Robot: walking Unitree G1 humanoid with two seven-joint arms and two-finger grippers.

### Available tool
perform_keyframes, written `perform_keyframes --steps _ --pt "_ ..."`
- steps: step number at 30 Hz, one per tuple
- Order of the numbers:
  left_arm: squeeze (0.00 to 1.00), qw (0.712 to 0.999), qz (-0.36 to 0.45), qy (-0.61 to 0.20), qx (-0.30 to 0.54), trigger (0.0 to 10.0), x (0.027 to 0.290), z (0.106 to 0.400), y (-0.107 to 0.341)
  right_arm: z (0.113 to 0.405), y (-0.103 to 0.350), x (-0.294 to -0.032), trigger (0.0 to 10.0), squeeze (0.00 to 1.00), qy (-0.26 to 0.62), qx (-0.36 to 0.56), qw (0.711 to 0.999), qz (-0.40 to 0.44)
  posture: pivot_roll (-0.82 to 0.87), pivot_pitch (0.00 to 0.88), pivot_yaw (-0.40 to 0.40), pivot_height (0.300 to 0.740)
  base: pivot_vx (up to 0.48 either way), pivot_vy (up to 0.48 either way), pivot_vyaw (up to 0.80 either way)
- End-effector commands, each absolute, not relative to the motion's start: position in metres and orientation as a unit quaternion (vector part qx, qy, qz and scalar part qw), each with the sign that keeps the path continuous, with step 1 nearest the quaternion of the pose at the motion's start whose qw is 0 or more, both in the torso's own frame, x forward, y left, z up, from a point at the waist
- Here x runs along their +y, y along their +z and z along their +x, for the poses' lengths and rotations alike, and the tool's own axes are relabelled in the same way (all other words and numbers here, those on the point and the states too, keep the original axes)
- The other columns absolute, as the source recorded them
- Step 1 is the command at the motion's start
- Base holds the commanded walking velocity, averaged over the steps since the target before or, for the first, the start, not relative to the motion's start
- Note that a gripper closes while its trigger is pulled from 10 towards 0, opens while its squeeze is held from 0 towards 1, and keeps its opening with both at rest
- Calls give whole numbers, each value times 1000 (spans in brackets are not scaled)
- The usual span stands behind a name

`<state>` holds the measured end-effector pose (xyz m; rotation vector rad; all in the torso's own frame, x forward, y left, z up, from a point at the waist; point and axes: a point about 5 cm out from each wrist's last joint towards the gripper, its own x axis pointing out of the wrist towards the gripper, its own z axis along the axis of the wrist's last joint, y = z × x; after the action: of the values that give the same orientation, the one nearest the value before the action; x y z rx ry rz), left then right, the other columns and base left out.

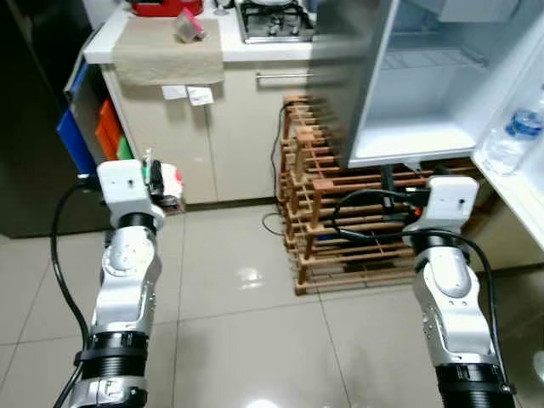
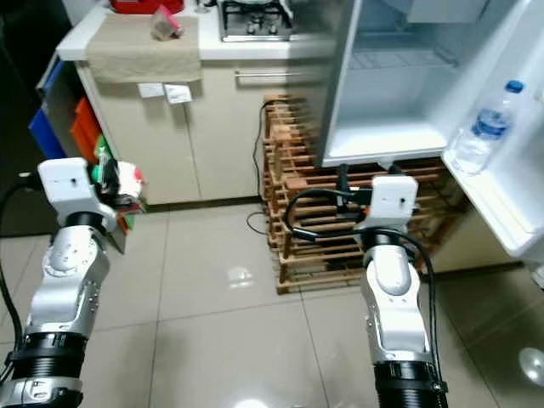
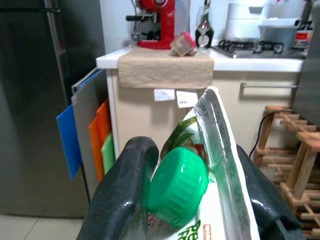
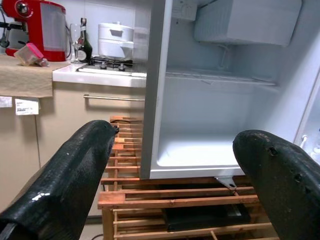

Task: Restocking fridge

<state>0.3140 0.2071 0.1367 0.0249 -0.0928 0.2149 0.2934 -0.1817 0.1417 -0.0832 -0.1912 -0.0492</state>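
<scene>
My left gripper (image 3: 195, 200) is shut on a drink carton (image 3: 212, 165) with a green screw cap (image 3: 178, 186) and a red and green print; the same carton (image 1: 163, 180) shows beside my raised left wrist at the left. The small fridge (image 1: 425, 85) stands open at the upper right, its white shelf (image 4: 195, 150) bare. A water bottle (image 1: 514, 136) sits in the fridge door rack. My right gripper (image 4: 172, 165) is open and empty, held in front of the fridge interior.
A wooden wine rack (image 1: 331, 212) stands under the fridge with black cables on it. A counter (image 1: 170, 51) with a beige cloth, a red appliance and a gas hob (image 1: 272, 21) is at the back. Coloured folders (image 1: 93, 136) lean at its left. Tiled floor lies ahead.
</scene>
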Motion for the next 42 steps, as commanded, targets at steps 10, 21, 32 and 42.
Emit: perform_keyframes --steps 10,21,32,42 --pt "0 996 -13 77 -36 10000 192 314 133 293 143 -179 10000 0 -22 -100 994 -37 -130 0 19 740 477 0 0" --pt "0 996 -39 76 -25 10000 186 313 130 295 143 -179 10000 0 -16 -99 994 -42 -134 0 14 740 480 0 0" --pt "0 998 -53 -7 -33 10000 164 317 147 292 133 -179 10000 0 -18 -79 996 -27 -122 0 17 740 349 0 0" --pt "0 998 -57 0 -31 10000 161 317 146 294 134 -174 10000 0 -13 -81 996 -26 -122 0 17 740 137 -224 0"
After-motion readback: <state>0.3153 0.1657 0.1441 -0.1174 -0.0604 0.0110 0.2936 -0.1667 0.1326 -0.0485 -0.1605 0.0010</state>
